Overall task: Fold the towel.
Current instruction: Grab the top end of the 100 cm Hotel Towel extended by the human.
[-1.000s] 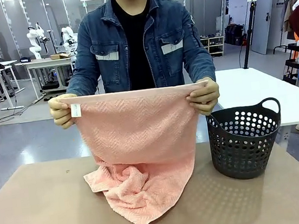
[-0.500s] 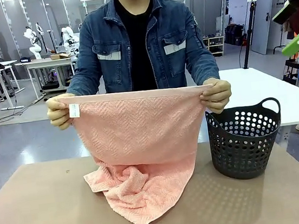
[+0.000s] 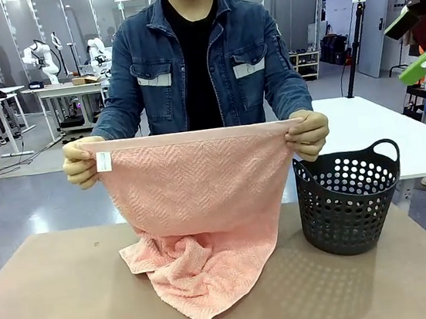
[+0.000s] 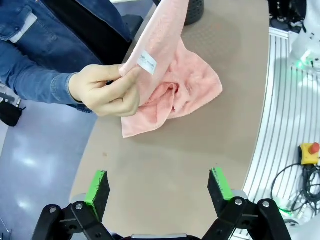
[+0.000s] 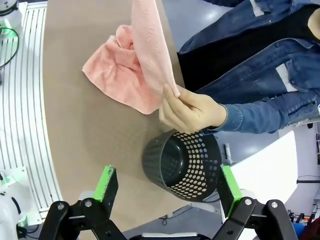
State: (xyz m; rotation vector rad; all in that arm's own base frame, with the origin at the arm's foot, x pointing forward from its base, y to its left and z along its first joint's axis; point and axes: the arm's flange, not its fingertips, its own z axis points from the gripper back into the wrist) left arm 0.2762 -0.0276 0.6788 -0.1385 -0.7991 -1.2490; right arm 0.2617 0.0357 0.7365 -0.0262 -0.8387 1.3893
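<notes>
Black tool (image 4: pixel 159 184), green pads (image 4: pixel 98 187); blue denim jacket (image 3: pixel 148 74)

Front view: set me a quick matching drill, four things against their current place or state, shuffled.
1. towel
2. dark basket
3. white tag
4. right gripper

A. open, raised at the picture's right edge, holding nothing
B. upright on the table, to the picture's right of the cloth
C. top edge stretched between the person's hands, lower part bunched on the tabletop
D. at the upper corner by the hand at picture left

Pairs: 1-C, 2-B, 3-D, 4-A
</notes>
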